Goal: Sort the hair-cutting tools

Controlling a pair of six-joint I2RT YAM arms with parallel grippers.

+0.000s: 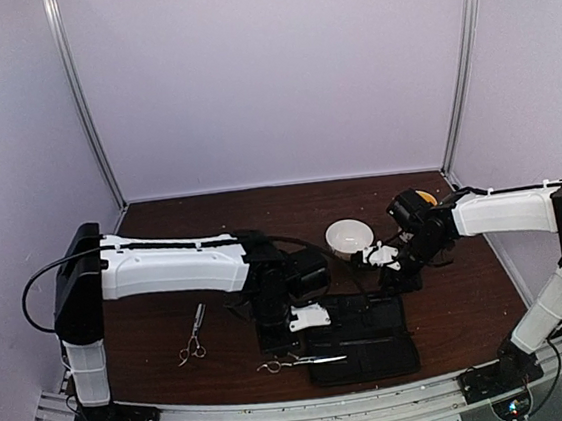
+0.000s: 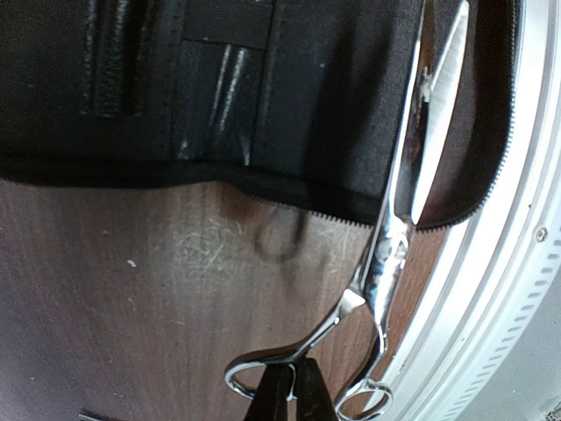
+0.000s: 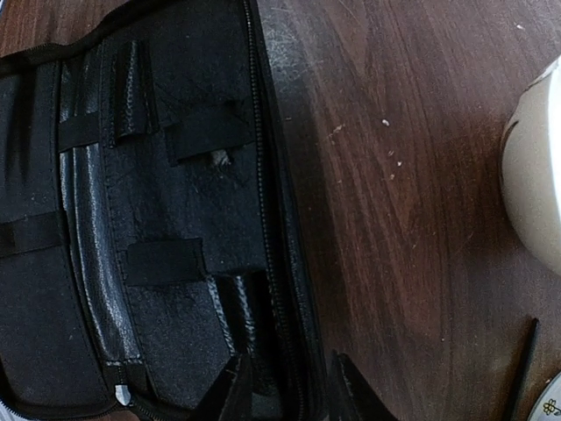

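Note:
One pair of silver scissors [image 2: 386, 254] lies by the table's near edge, its blades over the rim of the open black case [image 2: 289, 96]. My left gripper [image 2: 294, 373] is shut on one of its handle rings. A second pair of scissors [image 1: 193, 334] lies on the wood to the left, apart from both arms. My right gripper [image 3: 289, 373] is at the case's [image 3: 175, 219] far side. Its jaws stand apart astride the zipper edge, one finger inside the case and one over the table. A thin black stick [image 3: 524, 367] lies near the white bowl [image 3: 536, 167].
The white bowl [image 1: 349, 235] stands behind the case [image 1: 370, 340] at the table's middle. A small orange-yellow object [image 1: 426, 197] sits by the right wrist. A metal rail [image 2: 517, 263] runs along the near edge, right beside the held scissors.

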